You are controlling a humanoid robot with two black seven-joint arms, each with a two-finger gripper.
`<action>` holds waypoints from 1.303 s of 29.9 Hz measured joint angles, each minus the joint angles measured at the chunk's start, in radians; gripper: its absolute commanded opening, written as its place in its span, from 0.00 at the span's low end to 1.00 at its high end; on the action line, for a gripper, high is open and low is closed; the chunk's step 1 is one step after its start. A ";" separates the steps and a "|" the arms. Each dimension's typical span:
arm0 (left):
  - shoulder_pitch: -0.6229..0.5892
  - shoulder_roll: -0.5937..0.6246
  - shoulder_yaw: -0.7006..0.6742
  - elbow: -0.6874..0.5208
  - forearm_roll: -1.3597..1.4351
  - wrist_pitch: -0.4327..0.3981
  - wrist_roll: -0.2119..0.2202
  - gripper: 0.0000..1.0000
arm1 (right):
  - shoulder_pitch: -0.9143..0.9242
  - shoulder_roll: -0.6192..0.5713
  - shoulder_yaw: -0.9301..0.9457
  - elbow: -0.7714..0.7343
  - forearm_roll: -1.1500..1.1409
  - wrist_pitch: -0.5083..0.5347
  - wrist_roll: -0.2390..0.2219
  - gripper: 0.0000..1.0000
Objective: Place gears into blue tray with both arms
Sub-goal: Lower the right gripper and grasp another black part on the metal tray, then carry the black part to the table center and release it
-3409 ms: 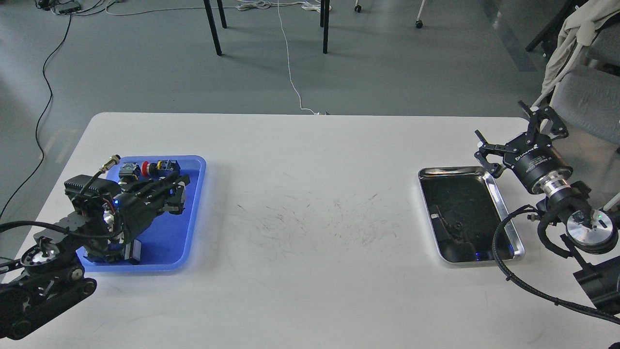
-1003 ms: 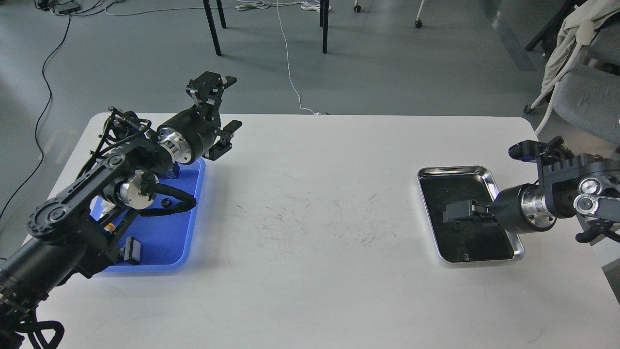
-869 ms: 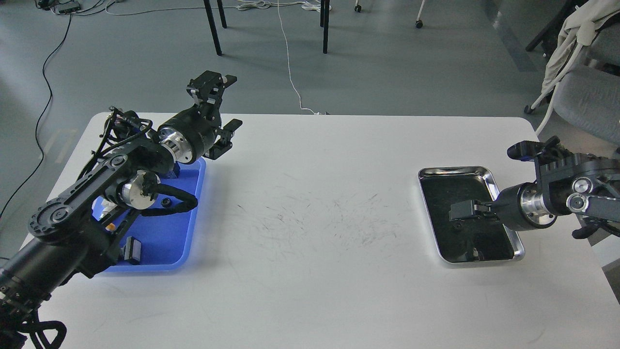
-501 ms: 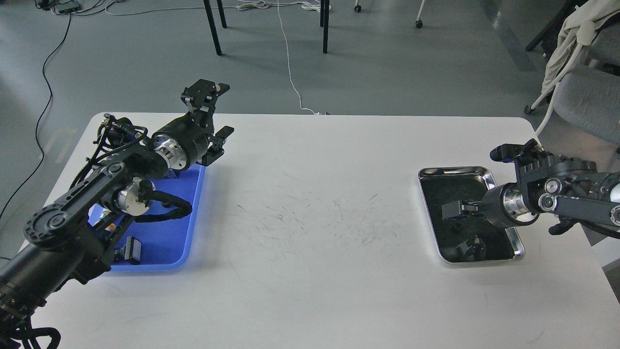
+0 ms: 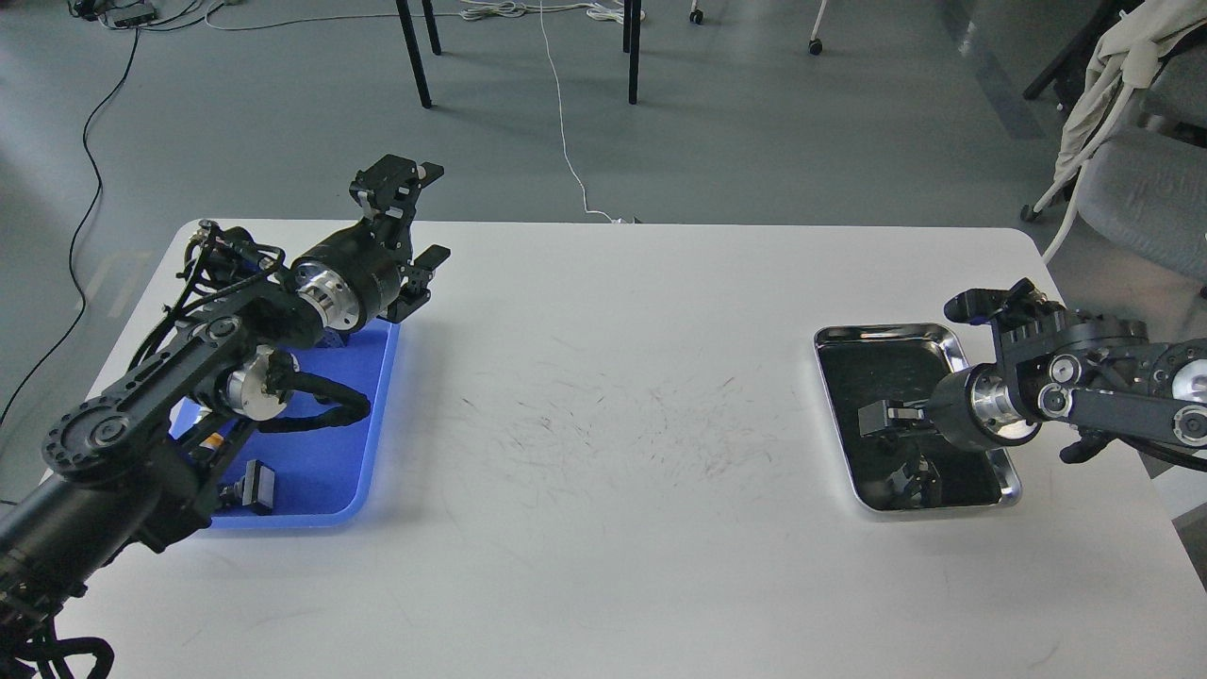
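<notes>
Head view is my only feed, and much of what I want to see is masked. My left arm (image 5: 179,377) lies across the blue tray (image 5: 372,443), covering its far and left parts; only a boxy black part (image 5: 253,488) near the front rim and a scrap of orange and white beside my forearm show among the contents. No gear can be made out in the blue tray from here. My right gripper (image 5: 872,418) reaches low into the silver tray (image 5: 1014,486), whose dark mirror bottom muddles everything: I see a dark shape (image 5: 913,481) below the tool that could be a reflection or an object, I cannot say which. Whether a gear sits between those fingers I cannot tell, nor how far apart they stand, since the tool is dark against dark.

As for pose, my left arm rises from the lower left corner, bends over the blue tray and ends with its wrist tipped up and away from me. My left gripper (image 5: 415,222) hangs above the tray's far right corner, over the table's (image 5: 613,528) back edge, fingers (image 5: 429,262) spread wide with nothing between them. My right arm (image 5: 1113,396) comes in from the right edge, nearly level, pointing leftward across the silver tray's right rim.
</notes>
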 measured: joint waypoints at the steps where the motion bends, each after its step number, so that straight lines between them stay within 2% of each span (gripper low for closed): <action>1: 0.000 0.000 0.000 0.000 0.002 0.000 0.000 0.98 | -0.002 0.005 0.000 -0.001 0.000 0.000 0.000 0.77; 3: 0.000 0.000 0.000 0.000 0.005 0.001 0.000 0.98 | -0.003 0.013 0.000 -0.003 0.000 0.000 0.000 0.74; 17: 0.001 0.003 -0.001 0.000 0.005 0.001 -0.001 0.98 | -0.002 0.026 -0.034 -0.005 -0.003 0.008 0.000 0.34; 18: 0.001 0.004 -0.001 0.000 0.005 0.001 -0.001 0.98 | -0.002 0.026 -0.037 -0.005 -0.003 0.008 0.000 0.29; 20: 0.001 0.007 -0.001 0.000 0.005 0.001 -0.001 0.98 | -0.002 0.026 -0.040 -0.005 -0.002 0.011 0.000 0.04; 21: 0.001 0.008 -0.002 0.000 0.005 0.001 -0.001 0.98 | -0.002 0.025 -0.040 -0.005 -0.002 0.013 0.001 0.02; 30: 0.000 0.013 -0.002 0.000 0.005 0.001 -0.001 0.98 | 0.036 0.008 -0.037 0.009 0.006 0.019 0.001 0.02; 39: -0.001 0.020 -0.002 0.000 0.005 0.002 -0.001 0.98 | 0.234 -0.005 -0.003 0.097 0.072 0.007 0.003 0.02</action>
